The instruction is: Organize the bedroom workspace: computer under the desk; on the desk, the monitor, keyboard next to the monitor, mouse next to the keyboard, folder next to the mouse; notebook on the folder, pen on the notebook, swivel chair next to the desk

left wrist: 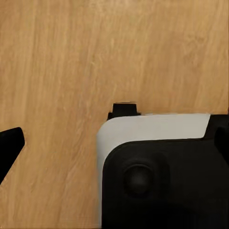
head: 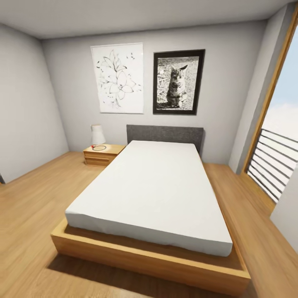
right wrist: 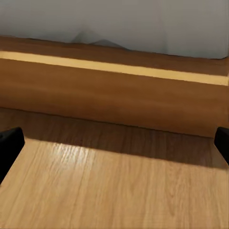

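Observation:
I face a bed in the bedroom; the desk, swivel chair, computer, monitor, keyboard, mouse, folder, notebook and pen are out of view. My right gripper [right wrist: 114,148] hangs open and empty low over the wooden floor [right wrist: 114,191], facing the foot of the bed frame [right wrist: 114,95]. One dark fingertip [right wrist: 9,143] sits at each edge of that view. My left gripper [left wrist: 114,148] points down at the floor [left wrist: 57,71], open with nothing in it. One fingertip [left wrist: 9,143] shows at the edge, and the robot's white and black base [left wrist: 162,181] lies under it.
A low wooden platform bed [head: 149,252] with a white mattress [head: 153,190] stands straight ahead. A wooden nightstand [head: 103,154] with a white lamp [head: 97,134] stands at its far left. A railed window [head: 273,161] is on the right. Open floor runs along both sides.

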Robot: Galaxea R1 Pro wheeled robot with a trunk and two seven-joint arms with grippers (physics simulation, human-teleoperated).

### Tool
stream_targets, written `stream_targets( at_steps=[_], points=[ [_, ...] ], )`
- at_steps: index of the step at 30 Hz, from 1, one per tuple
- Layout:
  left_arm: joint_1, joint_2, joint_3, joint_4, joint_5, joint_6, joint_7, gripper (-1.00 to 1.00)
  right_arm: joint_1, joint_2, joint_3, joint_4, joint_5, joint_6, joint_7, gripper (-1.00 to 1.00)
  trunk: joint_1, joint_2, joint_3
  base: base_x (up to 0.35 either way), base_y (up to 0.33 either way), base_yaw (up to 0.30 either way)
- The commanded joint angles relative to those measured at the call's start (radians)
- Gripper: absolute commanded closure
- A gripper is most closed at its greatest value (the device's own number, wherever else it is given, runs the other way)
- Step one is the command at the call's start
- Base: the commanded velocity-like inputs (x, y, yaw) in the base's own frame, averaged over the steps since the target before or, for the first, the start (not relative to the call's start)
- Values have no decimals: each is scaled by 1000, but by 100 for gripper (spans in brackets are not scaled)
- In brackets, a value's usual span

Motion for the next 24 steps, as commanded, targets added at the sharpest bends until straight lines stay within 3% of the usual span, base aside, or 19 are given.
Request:
stream_targets(
  at_steps=[1, 10, 18, 21, 24],
  points=[
    [0, 17, 11, -25, 22, 1, -1, -100, -5, -4, 0, 0, -1, -3, -6, -100, 0, -1, -1, 0, 0, 289],
    [0, 52, 123, -69, 182, 0, -5, -100, -36, -11, -1, -2, -1, -3, -95, -100, 0, -1, -1, 0, 0, 289],
    [0, 66, 147, -73, 213, -1, -5, -100, -55, -17, -1, -2, -1, -3, -133, -100, 0, -1, -1, 0, 0, 289],
    [0, 68, 151, -74, 218, -5, -4, -100, -74, -34, -1, -2, -2, -3, -141, -100, 0, -1, -1, 0, 0, 289],
    [0, 68, 153, -77, 220, -75, -1, -100, -84, -37, -1, -2, -1, -4, -142, -100, 0, -1, -1, 0, 0, 289]
  ],
)
